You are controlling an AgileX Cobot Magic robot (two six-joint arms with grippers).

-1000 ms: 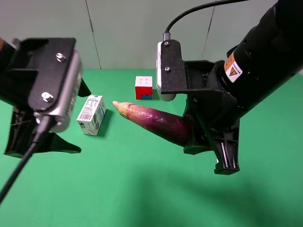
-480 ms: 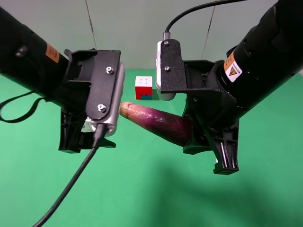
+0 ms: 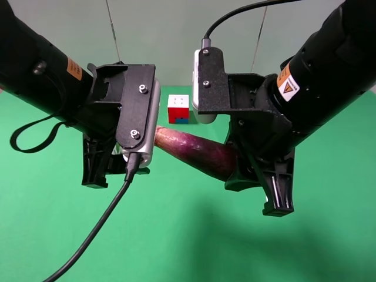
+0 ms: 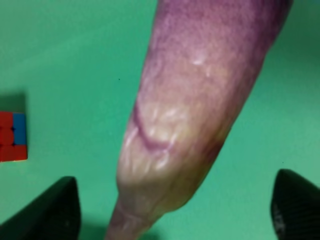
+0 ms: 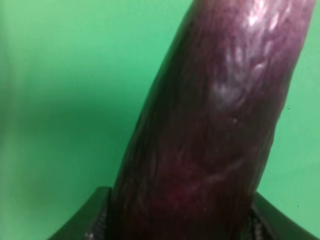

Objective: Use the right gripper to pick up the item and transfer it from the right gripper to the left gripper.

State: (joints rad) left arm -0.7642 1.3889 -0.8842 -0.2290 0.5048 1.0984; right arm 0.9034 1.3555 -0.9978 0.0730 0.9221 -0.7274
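Setting: green tabletop (image 3: 176, 235) before a pale grey panelled wall (image 3: 164, 47). Far left: black cable (image 3: 29, 135) looping off the left arm. Left gripper (image 3: 114, 165): a second ago it stood off at the left edge, clear of the load; it has since swung in toward the middle and now hides the carton that showed there before. Its jaws are open, one on each side of the pale tapered end, with green showing in the gaps in the left wrist view, so they touch nothing yet. Centre back: red-white-blue cube (image 3: 178, 108) resting on the tabletop, well apart from the arms. Centre: eggplant (image 3: 194, 151), held in the air above the tabletop, slanting from its pale tip at the left down to its dark purple body at the right. Right: right gripper (image 3: 258, 182), arm marked with a warning-triangle sticker (image 3: 286, 83), jaws clamped on the dark body. Status: pickup done, receiving jaws in place around the tip; handover likely needs the left jaws to close before the right jaws let go.
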